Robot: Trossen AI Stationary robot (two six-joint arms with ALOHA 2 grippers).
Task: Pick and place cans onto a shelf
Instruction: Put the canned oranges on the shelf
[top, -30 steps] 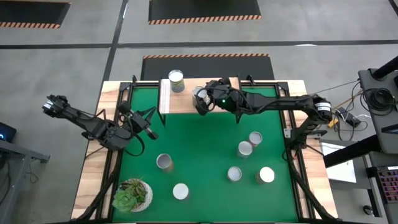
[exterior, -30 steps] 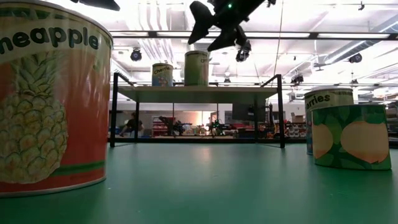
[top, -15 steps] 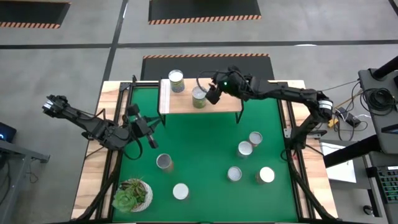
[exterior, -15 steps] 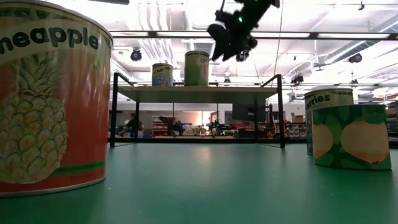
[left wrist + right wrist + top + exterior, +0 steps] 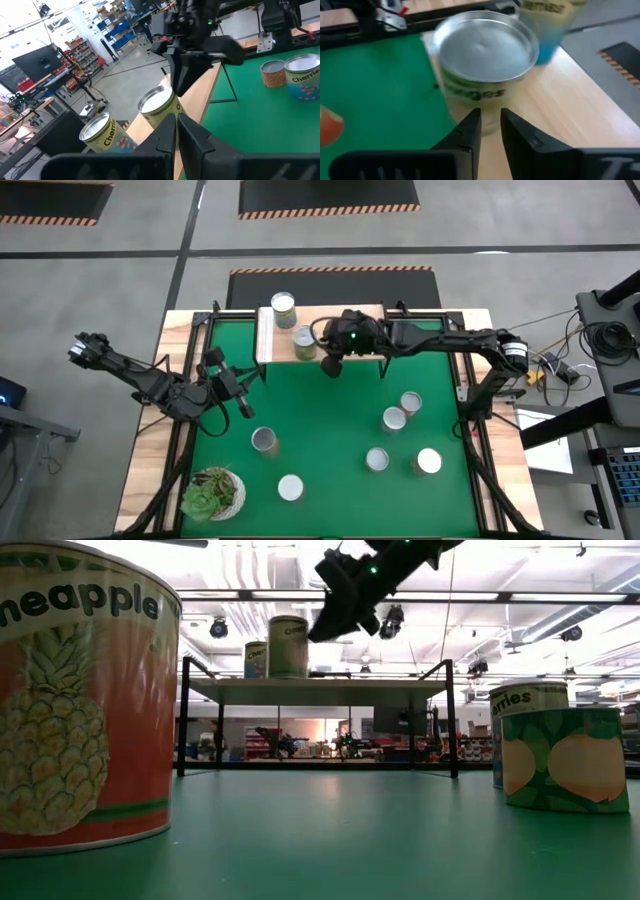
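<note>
the landmark here is the shelf (image 5: 320, 340), a low light-wood board with a paler strip at its left end, raised on thin black legs at the far edge of the green counter (image 5: 320, 440).

just to the left of the shelf and nearer the camera side, the left pincer (image 5: 240, 385) hangs over the green mat with its fingers pressed together, holding nothing. further toward the front left corner, far from the shelf, sits a potted succulent (image 5: 212, 492), one only.

the cans are small silver cylinders with shiny round lids and printed label sides; the low view shows fruit labels, among them pineapple and cherries. eight show from above. two stand on the shelf: one at the shelf's paler left end (image 5: 283, 308), the other (image 5: 305, 345) just right of it, nearer the shelf's front edge. the remaining six stand on the mat in front of the shelf. two lie left of its middle: one (image 5: 264, 441) not far off the front edge, one (image 5: 290, 488) further out. four cluster to the front right of the shelf (image 5: 394, 420): (image 5: 410, 402),, (image 5: 376, 460) and (image 5: 428, 462).

the right pincer (image 5: 332, 363) hovers at the shelf's front edge, just beside the second shelf can, its fingers drawn nearly together with a narrow gap and nothing between them. in the right wrist view that can (image 5: 482, 67) stands free, beyond the fingertips.
</note>
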